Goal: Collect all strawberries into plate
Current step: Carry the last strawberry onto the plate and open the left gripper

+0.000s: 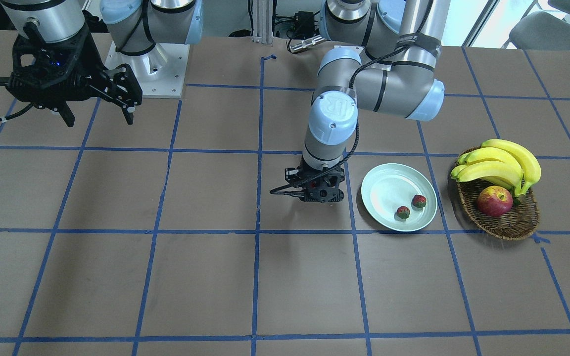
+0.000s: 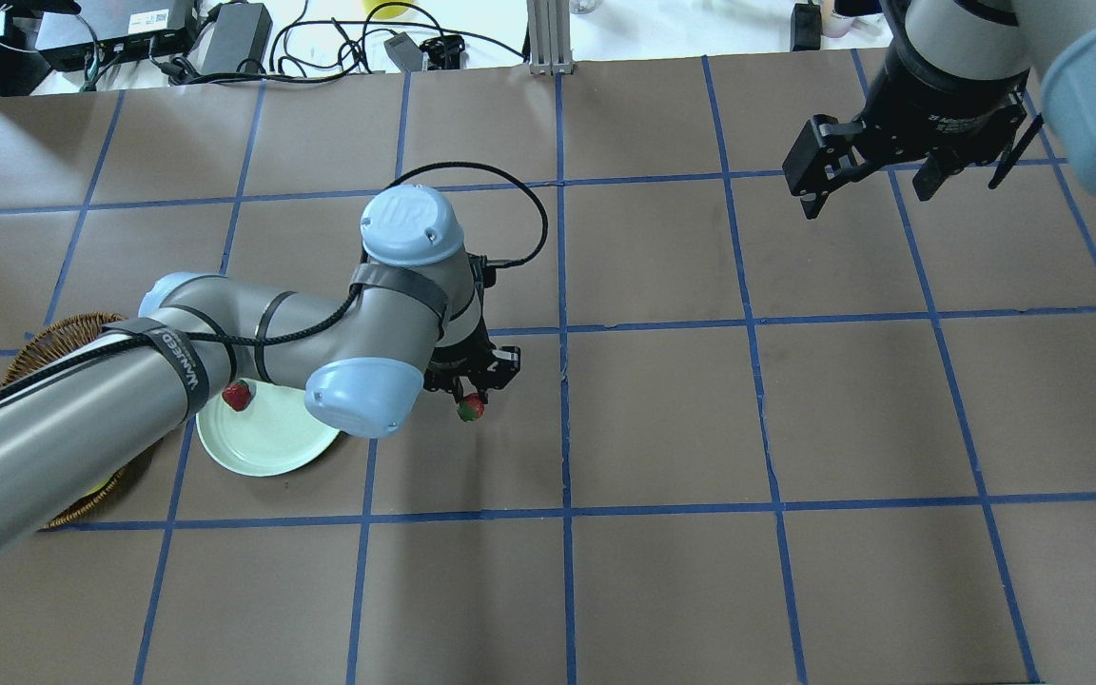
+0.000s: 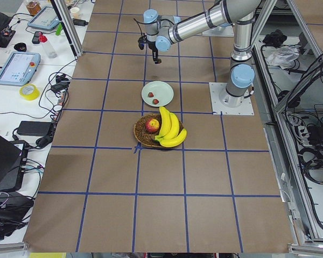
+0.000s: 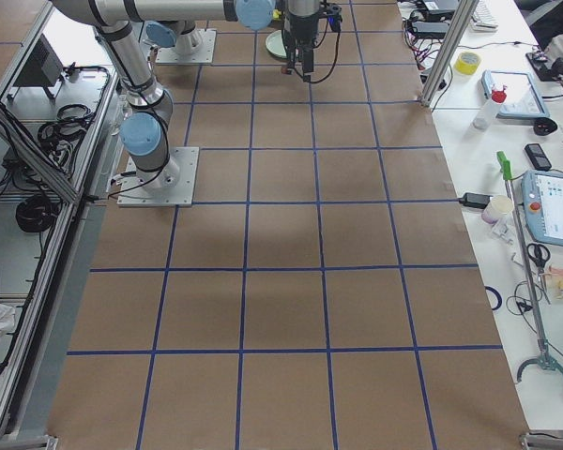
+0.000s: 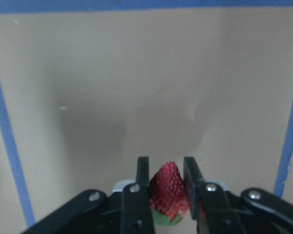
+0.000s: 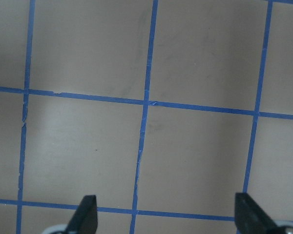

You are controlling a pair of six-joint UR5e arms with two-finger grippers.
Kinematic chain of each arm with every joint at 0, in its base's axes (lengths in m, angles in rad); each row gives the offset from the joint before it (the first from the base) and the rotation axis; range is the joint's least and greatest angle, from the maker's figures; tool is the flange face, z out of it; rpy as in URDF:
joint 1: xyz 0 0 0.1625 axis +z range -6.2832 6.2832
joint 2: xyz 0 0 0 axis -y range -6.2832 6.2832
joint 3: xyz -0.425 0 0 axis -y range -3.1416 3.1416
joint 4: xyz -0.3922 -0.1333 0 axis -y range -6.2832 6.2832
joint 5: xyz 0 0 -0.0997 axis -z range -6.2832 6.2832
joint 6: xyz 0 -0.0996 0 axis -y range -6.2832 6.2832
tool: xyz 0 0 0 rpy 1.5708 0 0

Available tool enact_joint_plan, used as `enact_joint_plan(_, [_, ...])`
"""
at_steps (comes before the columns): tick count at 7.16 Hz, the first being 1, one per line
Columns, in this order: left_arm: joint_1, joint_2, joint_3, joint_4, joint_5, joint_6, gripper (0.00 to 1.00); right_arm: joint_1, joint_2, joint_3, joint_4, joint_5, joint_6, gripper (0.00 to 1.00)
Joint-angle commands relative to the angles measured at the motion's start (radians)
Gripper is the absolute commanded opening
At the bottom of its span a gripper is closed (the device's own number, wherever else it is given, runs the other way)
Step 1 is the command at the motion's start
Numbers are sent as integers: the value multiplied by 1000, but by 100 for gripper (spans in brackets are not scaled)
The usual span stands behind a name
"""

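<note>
Arm (image 2: 272, 333) hides part of plate (image 2: 267, 447) overhead; left claw (image 5: 167, 170) grips a strawberry (image 5: 168, 192), right claw (image 6: 167, 204) gapes.

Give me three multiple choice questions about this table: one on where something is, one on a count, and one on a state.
1. Where is the small red strawberry that is off the round pale mint plate?
A) held in the left claw
B) in the brown wicker basket
C) beside the yellow bananas

2. How many strawberries lie on the plate?
A) one
B) two
C) three

3. How is the right claw?
A) shut on a strawberry
B) shut on nothing
C) open and empty

Answers:
1 A, since the left wrist view shows the berry pinched in that claw.
2 B, since the front view shows two red berries inside the rim.
3 C, since the right wrist view shows its jaws wide apart, with only the brown table between them.
</note>
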Motion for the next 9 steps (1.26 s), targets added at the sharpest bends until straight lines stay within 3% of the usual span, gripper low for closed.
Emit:
enact_joint_plan(1, [184,2,94,-182,13,160,0,2,3,2,0,1,3,100])
enact_joint_plan(5, [268,-46,15,-147,104,196,2,3,6,2,0,3,8,100])
enact_joint_plan(6, [268,-53,5,-114,107,202,29,6,11,2,0,6,9,100])
enact_joint_plan(7, [268,-53,4,-112,107,204,99,6,12,9,-5,6,9,100])
enact_joint_plan(9, [268,-53,17,-103,104,187,100,6,11,15,-14,8,9,100])
